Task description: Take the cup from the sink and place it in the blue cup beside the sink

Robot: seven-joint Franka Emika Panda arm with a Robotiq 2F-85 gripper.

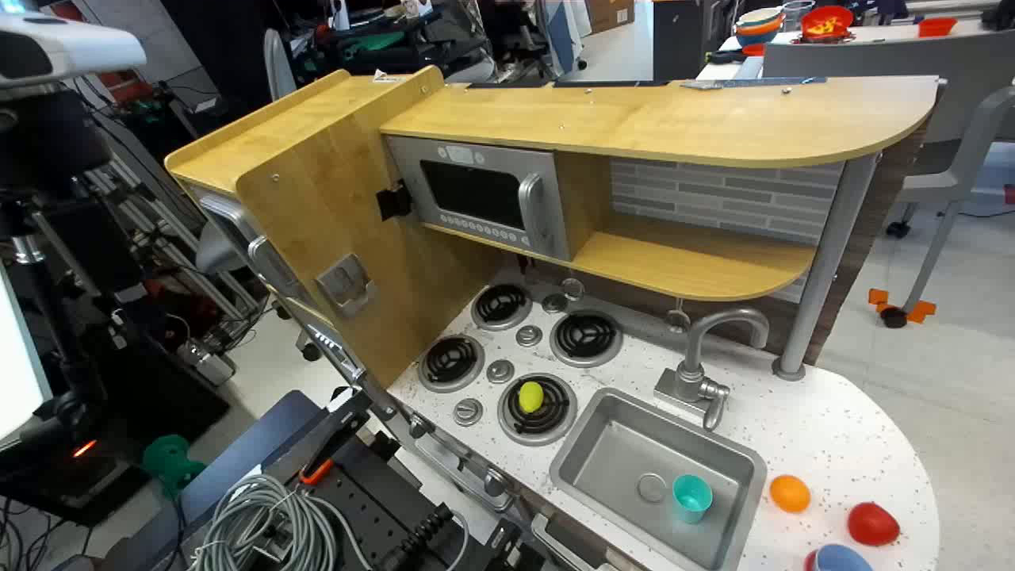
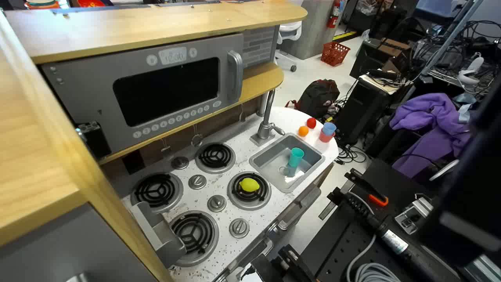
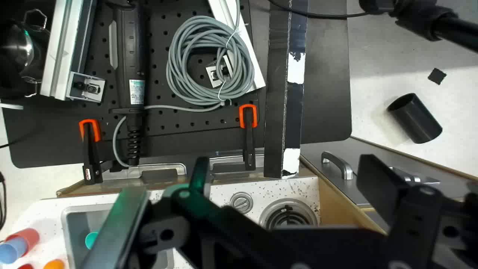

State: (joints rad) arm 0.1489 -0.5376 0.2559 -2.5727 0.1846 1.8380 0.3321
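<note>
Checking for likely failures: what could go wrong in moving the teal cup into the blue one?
The blue cup appears stacked in a red cup near the edge of the counter, so a bump might topple both. The sink encloses the teal cup, so its sides could hinder a grasp. The round orange piece beside the sink might roll if brushed.

"Way down into the sink (image 1: 622,456)?"
"Over the front edge of the counter (image 1: 848,432); the air above looks open."
"From the back edge?"
"The faucet (image 1: 691,373) stands between, and the lower shelf (image 1: 702,258) overhangs."
"Rounded end?"
"Crowded: orange piece (image 1: 790,493), red piece (image 1: 873,523), and the blue cup (image 2: 329,128) seated in a pink cup (image 2: 326,137). Bare counter lies behind them, toward the back edge."
</note>
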